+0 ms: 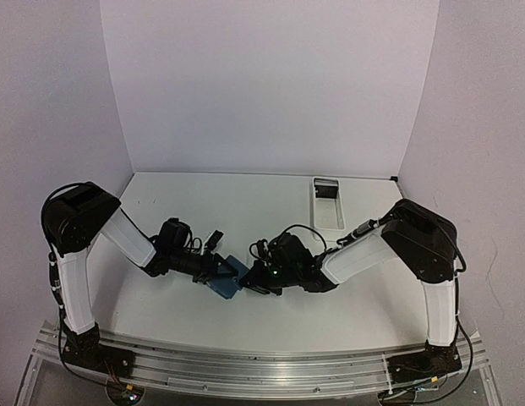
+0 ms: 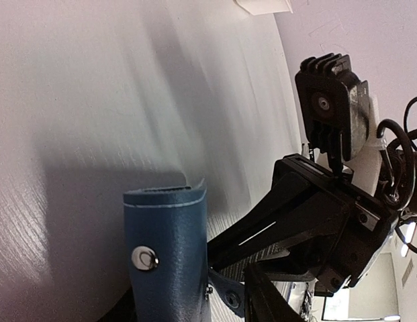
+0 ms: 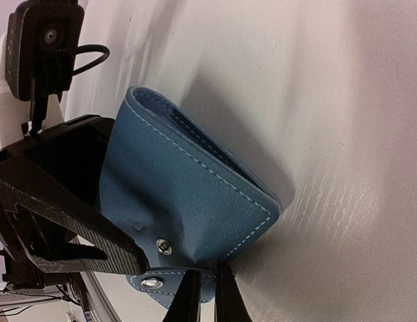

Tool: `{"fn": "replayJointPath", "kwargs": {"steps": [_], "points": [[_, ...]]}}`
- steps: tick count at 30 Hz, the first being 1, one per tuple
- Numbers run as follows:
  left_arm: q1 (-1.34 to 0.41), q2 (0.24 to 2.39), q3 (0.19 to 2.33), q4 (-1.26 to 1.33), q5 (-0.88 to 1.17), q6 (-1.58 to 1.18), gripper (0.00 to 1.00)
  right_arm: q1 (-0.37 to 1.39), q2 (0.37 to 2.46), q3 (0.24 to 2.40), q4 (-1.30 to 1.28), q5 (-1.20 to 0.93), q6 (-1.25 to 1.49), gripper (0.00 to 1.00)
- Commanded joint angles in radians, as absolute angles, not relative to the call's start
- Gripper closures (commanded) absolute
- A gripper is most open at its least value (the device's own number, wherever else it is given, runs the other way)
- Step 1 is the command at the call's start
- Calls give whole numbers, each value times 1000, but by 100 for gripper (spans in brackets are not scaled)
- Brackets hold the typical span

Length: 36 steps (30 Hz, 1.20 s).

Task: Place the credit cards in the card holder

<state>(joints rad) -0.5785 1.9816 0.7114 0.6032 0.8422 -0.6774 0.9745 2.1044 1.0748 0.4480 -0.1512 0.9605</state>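
The dark-blue card holder (image 1: 228, 279) stands on edge on the table between both arms, its short snap tab (image 3: 152, 283) pinched in my right gripper. In the right wrist view my right gripper (image 3: 207, 292) is shut on the card holder (image 3: 195, 194) at its lower edge by the tab. My left gripper (image 1: 213, 269) straddles it from the other side. In the left wrist view the card holder (image 2: 166, 248) stands between the left gripper's (image 2: 195, 302) jaws, which are open with a gap on the right side. No credit cards show in any view.
A long white tray (image 1: 328, 203) lies at the back right of the table. White walls close in the table on three sides. Both arms reach inward and meet near the table's middle front.
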Motion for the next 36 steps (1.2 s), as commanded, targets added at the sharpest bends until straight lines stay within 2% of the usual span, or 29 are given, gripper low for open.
{"fn": "replayJointPath", "kwargs": {"steps": [1,3,6,11,13,16,17,25,29,33,36], "points": [[-549,2016,654,438,689,-715,58,981,2104,1073,419,-123,981,94],[-538,2006,644,465,693,-746,57,981,2104,1081,419,-122,986,94],[-534,1998,621,552,763,-770,46,980,2110,1086,419,-116,1012,96],[-528,1984,576,621,819,-765,39,981,2118,1098,419,-103,1032,97],[-526,1981,563,664,860,-745,32,980,2117,1100,418,-93,1037,98],[-529,1984,561,674,916,-677,15,979,2123,1107,419,-94,1047,98],[-530,1986,566,657,916,-653,14,979,2126,1112,419,-97,1049,98],[-570,2015,618,557,847,-552,22,979,2146,1152,419,-105,1059,100],[-576,2019,621,548,822,-550,30,979,2147,1157,419,-100,1078,100],[-583,2022,635,526,789,-537,43,979,2144,1163,419,-94,1073,100],[-583,2022,638,517,781,-526,48,979,2140,1157,419,-98,1072,100]]}}
